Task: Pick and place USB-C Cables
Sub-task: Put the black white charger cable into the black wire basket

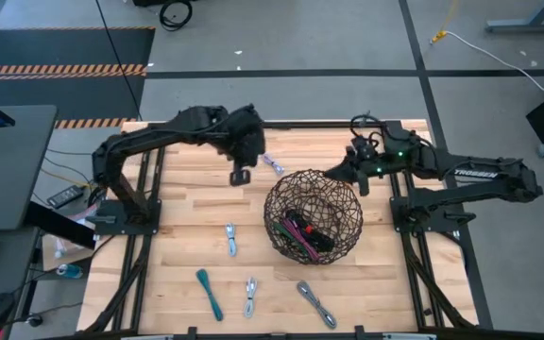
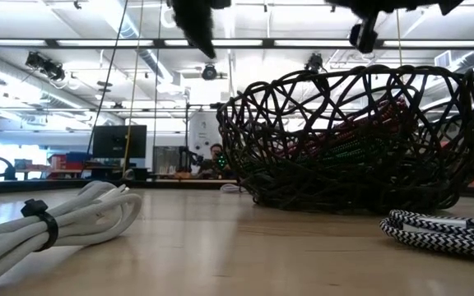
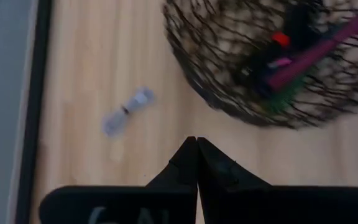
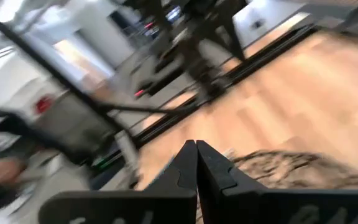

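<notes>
My left gripper point(image 1: 241, 177) point(image 3: 196, 144) is shut and empty, above the far part of the table, left of the dark wire-mesh basket point(image 1: 314, 215) point(image 3: 272, 68). A small pale grey cable bundle point(image 1: 273, 163) point(image 3: 127, 112) lies flat on the wood beside it. My right gripper point(image 1: 334, 174) point(image 4: 196, 149) is shut and empty, over the basket's far rim. Maroon, green and black bundles point(image 1: 302, 234) lie inside the basket. On the near table lie a white-grey bundle point(image 1: 231, 239), a teal one point(image 1: 210, 293), a white one point(image 1: 250, 296) point(image 2: 56, 222) and a grey braided one point(image 1: 316, 303) point(image 2: 443, 230).
The basket point(image 2: 360, 140) stands right of the table's middle, between the two arms. The arms' black frames run along the left and right table edges point(image 1: 140, 236). Bare wood shows left of the basket and between the loose bundles.
</notes>
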### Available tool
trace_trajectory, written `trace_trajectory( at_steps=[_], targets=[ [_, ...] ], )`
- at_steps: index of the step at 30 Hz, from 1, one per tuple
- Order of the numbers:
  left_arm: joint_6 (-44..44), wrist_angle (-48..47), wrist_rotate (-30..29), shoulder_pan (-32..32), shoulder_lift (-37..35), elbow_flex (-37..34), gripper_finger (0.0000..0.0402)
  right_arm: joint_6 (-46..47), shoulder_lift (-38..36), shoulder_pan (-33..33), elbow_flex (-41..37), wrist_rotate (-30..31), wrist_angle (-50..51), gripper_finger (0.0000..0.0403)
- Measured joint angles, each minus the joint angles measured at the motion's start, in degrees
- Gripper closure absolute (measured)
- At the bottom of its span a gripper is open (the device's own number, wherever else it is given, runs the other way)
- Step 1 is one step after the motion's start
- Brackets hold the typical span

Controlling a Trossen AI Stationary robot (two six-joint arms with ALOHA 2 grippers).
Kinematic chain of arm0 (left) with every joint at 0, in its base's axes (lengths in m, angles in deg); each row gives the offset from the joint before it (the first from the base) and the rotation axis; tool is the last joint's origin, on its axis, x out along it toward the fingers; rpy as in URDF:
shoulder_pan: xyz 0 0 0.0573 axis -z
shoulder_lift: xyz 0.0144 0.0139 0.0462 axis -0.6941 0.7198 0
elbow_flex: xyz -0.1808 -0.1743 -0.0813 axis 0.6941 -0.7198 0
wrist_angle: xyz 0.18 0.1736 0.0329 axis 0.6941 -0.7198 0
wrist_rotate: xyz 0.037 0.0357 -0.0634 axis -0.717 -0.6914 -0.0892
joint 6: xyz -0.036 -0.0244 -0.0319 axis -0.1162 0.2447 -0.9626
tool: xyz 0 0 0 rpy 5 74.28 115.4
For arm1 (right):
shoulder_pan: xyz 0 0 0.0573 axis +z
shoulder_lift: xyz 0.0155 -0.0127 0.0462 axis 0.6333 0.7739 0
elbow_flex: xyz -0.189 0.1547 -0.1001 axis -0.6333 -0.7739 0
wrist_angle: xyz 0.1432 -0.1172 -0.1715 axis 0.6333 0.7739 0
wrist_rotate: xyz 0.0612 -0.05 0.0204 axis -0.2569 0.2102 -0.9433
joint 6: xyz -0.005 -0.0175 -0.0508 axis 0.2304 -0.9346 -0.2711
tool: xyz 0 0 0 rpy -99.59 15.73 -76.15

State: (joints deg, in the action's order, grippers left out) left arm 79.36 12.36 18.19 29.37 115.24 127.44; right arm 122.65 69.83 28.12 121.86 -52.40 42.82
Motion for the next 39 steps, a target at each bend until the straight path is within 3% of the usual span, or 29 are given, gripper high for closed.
trace_trajectory(
  at_steps=[6,14,23,27,32,39],
  targets=[
    [-7.23,-5.66,-2.43,5.58,-3.95,0.00,0.0401,4.84,0.09,7.78,0.02,-3.85,0.10,0.0402],
    [-10.12,-5.98,-7.14,10.67,-6.21,0.00,0.0401,16.21,4.08,24.99,0.07,3.88,-0.01,0.0403],
    [-9.74,-6.00,-7.41,11.01,-6.36,0.00,0.0402,35.07,16.72,41.87,0.40,12.16,-7.87,0.0403],
    [-8.24,-5.99,-7.40,11.02,-6.36,0.00,0.0401,41.80,24.53,46.40,5.25,13.47,-6.64,0.0403],
    [-7.88,-5.99,-7.41,11.02,-6.36,0.00,0.0401,48.19,35.09,49.77,14.90,11.67,1.18,0.0403],
    [-6.42,-5.97,-7.40,11.02,-6.36,0.00,0.0401,58.63,48.54,52.68,28.55,3.11,23.22,0.0403]
  ],
)
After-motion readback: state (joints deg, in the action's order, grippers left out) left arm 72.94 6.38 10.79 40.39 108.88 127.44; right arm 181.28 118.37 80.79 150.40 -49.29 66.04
